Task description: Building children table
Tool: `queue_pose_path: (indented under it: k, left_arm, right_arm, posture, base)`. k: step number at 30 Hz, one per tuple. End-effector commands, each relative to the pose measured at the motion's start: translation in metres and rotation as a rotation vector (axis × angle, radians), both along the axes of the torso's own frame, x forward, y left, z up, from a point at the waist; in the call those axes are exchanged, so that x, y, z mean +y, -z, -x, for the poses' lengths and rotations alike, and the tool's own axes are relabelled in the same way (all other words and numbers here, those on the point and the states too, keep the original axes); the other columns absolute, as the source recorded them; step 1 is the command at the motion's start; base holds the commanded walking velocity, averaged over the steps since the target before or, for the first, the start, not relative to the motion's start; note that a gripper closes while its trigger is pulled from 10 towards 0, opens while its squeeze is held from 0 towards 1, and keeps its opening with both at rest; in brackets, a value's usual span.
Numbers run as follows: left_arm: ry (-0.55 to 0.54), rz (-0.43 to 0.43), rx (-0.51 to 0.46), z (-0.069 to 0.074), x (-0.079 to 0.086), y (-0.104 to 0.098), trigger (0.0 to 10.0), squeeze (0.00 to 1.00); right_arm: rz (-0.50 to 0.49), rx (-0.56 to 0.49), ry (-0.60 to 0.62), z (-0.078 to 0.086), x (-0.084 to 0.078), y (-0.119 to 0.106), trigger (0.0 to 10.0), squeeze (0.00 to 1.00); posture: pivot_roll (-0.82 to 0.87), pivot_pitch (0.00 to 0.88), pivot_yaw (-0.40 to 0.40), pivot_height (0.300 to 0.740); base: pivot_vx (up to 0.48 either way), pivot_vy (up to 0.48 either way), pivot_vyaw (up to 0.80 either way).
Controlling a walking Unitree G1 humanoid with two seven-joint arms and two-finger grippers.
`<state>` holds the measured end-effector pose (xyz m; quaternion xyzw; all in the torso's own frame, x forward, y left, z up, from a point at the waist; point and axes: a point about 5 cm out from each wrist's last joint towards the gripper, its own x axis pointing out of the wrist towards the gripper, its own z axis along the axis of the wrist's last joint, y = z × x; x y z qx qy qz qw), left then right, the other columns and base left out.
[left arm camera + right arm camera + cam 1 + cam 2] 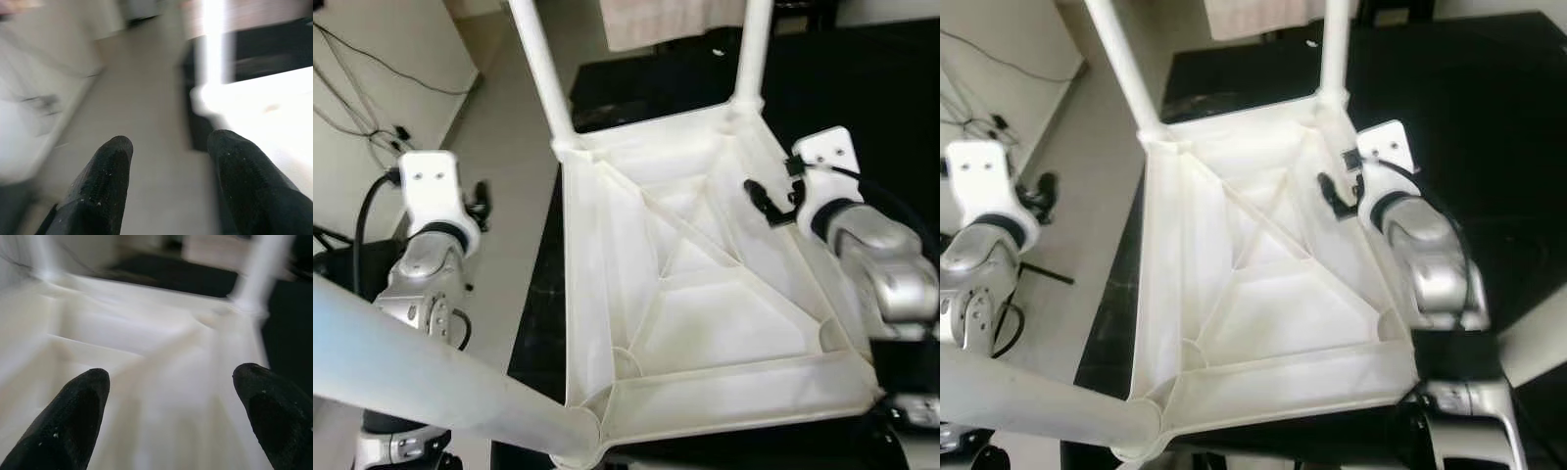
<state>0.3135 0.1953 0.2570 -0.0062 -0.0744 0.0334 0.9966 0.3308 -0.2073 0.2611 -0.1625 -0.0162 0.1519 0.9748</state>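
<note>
Lying upside down on a black surface (862, 78), the white children table (705, 304) is seen w/ legs up. Right claw (168, 396), fingers apart, is held just over its ribbed underside. Left claw (168, 161), also apart, is poised beside the table's edge, prob. above floor (146, 122).

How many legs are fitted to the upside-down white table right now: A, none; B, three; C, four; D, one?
C: the table lies underside up with legs at all four corners, while the near right one is partly hidden by the right gripper's arm.
</note>
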Motion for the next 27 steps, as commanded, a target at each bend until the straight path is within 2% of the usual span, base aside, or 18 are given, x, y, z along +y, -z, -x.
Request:
queue_pose_path:
  k: [1, 2, 4, 5, 7, 9, 12, 13, 15, 17, 18, 19, 20, 25, 27]
  left_arm:
    - [0.093, 0.004, -0.044, 0.005, -0.011, -0.004, 10.0, 0.00]
    - [0.163, 0.007, -0.058, 0.013, -0.022, 0.000, 10.0, 0.00]
    - [0.234, 0.014, -0.057, 0.027, -0.033, 0.009, 10.0, 0.00]
    - [0.251, 0.020, -0.049, 0.032, -0.035, 0.014, 10.0, 0.00]
    - [0.246, 0.023, -0.030, 0.040, -0.035, 0.023, 10.0, 0.00]
    - [0.189, -0.003, 0.033, 0.048, -0.028, 0.038, 10.0, 0.00]
    - [0.157, -0.006, 0.063, 0.051, -0.025, 0.045, 10.0, 0.00]
    - [0.119, -0.001, 0.099, 0.056, -0.021, 0.054, 10.0, 0.00]
    - [0.119, -0.001, 0.099, 0.056, -0.021, 0.054, 10.0, 0.00]
    - [0.088, -0.006, 0.106, 0.064, -0.019, 0.060, 10.0, 0.00]
    - [0.088, -0.006, 0.106, 0.064, -0.019, 0.060, 10.0, 0.00]
    - [0.082, -0.005, 0.104, 0.067, -0.019, 0.061, 10.0, 0.00]
    - [0.081, -0.005, 0.104, 0.070, -0.020, 0.062, 10.0, 0.00]
    - [0.105, -0.011, 0.110, 0.077, -0.024, 0.065, 10.0, 0.00]
    - [0.154, -0.020, 0.134, 0.089, -0.032, 0.072, 10.0, 0.00]
  right_arm:
    - [-0.007, -0.015, -0.149, 0.012, 0.007, -0.001, 10.0, 0.00]
    - [-0.045, 0.007, -0.321, 0.029, 0.007, -0.001, 10.0, 0.00]
    - [-0.088, 0.066, -0.571, 0.056, 0.006, 0.000, 10.0, 0.00]
    - [-0.098, 0.098, -0.647, 0.066, 0.006, 0.001, 10.0, 0.00]
    - [-0.052, 0.186, -0.764, 0.081, 0.005, 0.006, 10.0, 0.00]
    - [0.032, 0.327, -0.913, 0.101, 0.006, 0.015, 10.0, 0.00]
    - [0.057, 0.367, -0.958, 0.107, 0.008, 0.018, 10.0, 0.00]
    - [0.095, 0.416, -1.032, 0.115, 0.014, 0.023, 10.0, 0.00]
    - [0.095, 0.416, -1.032, 0.115, 0.014, 0.023, 10.0, 0.00]
    - [0.160, 0.474, -1.124, 0.124, 0.021, 0.029, 10.0, 0.00]
    - [0.160, 0.474, -1.124, 0.124, 0.021, 0.029, 10.0, 0.00]
    - [0.213, 0.523, -1.157, 0.130, 0.022, 0.034, 10.0, 0.00]
    - [0.254, 0.568, -1.183, 0.135, 0.021, 0.039, 10.0, 0.00]
    - [0.293, 0.636, -1.222, 0.144, 0.018, 0.045, 10.0, 0.00]
    - [0.350, 0.706, -1.271, 0.156, 0.017, 0.050, 10.0, 0.00]
  posture:
    - [-0.07, 0.217, 0.132, 0.740]
    - [-0.07, 0.218, 0.134, 0.740]
    - [-0.07, 0.219, 0.137, 0.740]
    - [-0.08, 0.219, 0.137, 0.740]
    - [-0.07, 0.219, 0.139, 0.740]
    - [-0.07, 0.217, 0.141, 0.740]
    - [-0.07, 0.215, 0.139, 0.740]
    - [-0.06, 0.210, 0.137, 0.740]
    - [-0.06, 0.210, 0.137, 0.740]
    - [-0.06, 0.205, 0.136, 0.740]
    - [-0.06, 0.205, 0.136, 0.740]
    - [-0.05, 0.200, 0.134, 0.740]
    - [-0.05, 0.200, 0.134, 0.740]
    - [-0.06, 0.200, 0.138, 0.740]
    - [-0.06, 0.199, 0.139, 0.740]
  base:
    - [0.000, 0.000, 0.00]
    - [0.000, 0.000, 0.00]
    - [0.000, 0.000, 0.00]
    - [0.000, 0.000, 0.00]
    - [0.000, 0.000, 0.00]
    - [0.000, 0.000, 0.00]
    - [0.000, 0.000, 0.00]
    - [0.000, 0.000, 0.00]
    - [0.000, 0.000, 0.00]
    - [0.000, 0.000, 0.00]
    - [0.000, 0.000, 0.00]
    - [0.000, 0.000, 0.00]
    - [0.000, 0.000, 0.00]
    - [0.000, 0.000, 0.00]
    - [0.000, 0.000, 0.00]
